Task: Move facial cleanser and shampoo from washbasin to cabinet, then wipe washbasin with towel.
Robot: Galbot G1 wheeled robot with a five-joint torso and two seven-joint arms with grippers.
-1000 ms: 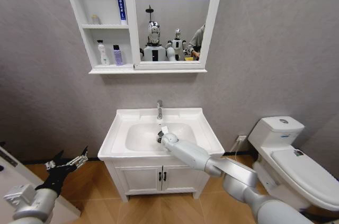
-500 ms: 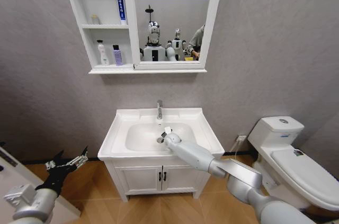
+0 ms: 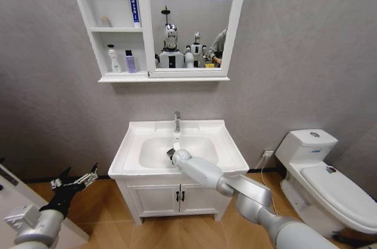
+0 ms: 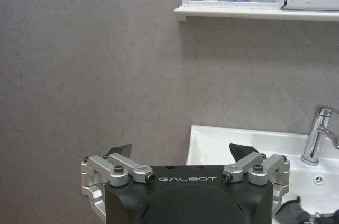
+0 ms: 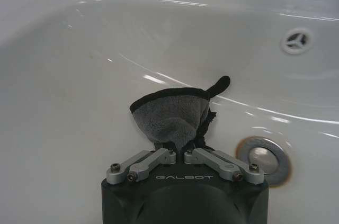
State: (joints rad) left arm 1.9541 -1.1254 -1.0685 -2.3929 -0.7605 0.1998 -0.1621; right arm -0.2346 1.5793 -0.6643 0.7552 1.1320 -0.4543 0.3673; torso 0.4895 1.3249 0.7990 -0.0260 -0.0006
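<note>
Since the earlier head frames, the right gripper (image 3: 171, 153) has shifted across the bowl of the washbasin (image 3: 132, 149) toward the robot's left, and now sits just left of the bowl's centre, below the tap (image 3: 177, 122). The right wrist view supplies what the head view cannot: the jaws are pressed together on the towel (image 5: 172, 118), a dark grey cloth bunched between the fingertips and lying against the white bowl surface, with the round metal drain (image 5: 263, 160) just beside the gripper and the overflow hole (image 5: 294, 41) farther up the bowl wall. In the head view the towel is reduced to a small dark patch at the arm's tip, and the drain is covered by the arm. The left gripper (image 3: 75, 180) hangs low beside the washbasin on the robot's left, well apart from it; the left wrist view shows its jaws spread wide (image 4: 183, 156) with nothing between them. The cabinet (image 3: 106, 25) hangs on the wall above, with a white bottle (image 3: 112, 59) and a purple bottle (image 3: 130, 61) standing on its lower shelf and a blue tube (image 3: 134, 2) upright on the upper shelf; their labels are too small to read. The cabinet's top edge is cut off by the frame.
</note>
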